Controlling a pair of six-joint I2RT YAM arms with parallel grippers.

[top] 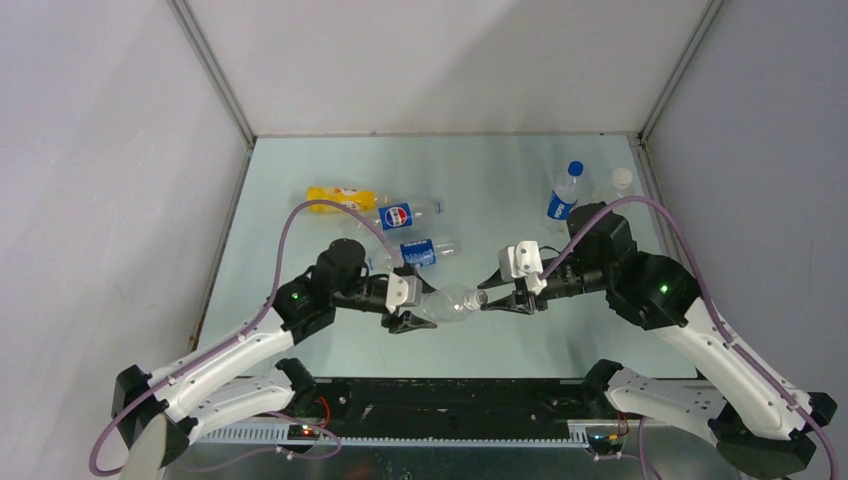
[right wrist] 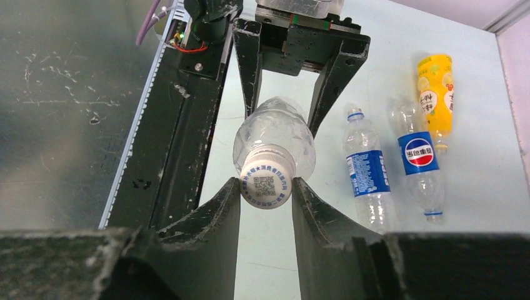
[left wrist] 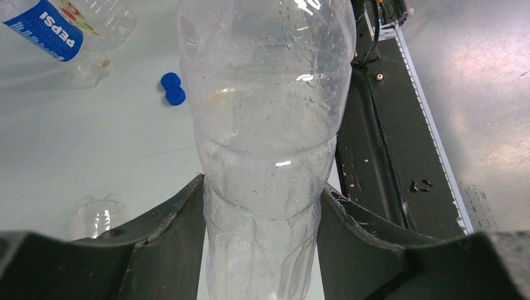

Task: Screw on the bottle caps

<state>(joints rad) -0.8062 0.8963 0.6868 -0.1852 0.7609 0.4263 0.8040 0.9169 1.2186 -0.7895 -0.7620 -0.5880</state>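
You're at the tightening step: your left fingers clamp the clear unlabelled plastic bottle sideways above the bench, and your right fingers pinch its white screw cap, seated on the neck. The next move calls for twisting the wrist with the bottle held steady. The cap shows a blue QR code ringed by tiny unreadable characters. A lying bottle's blue label reads PEPSI.
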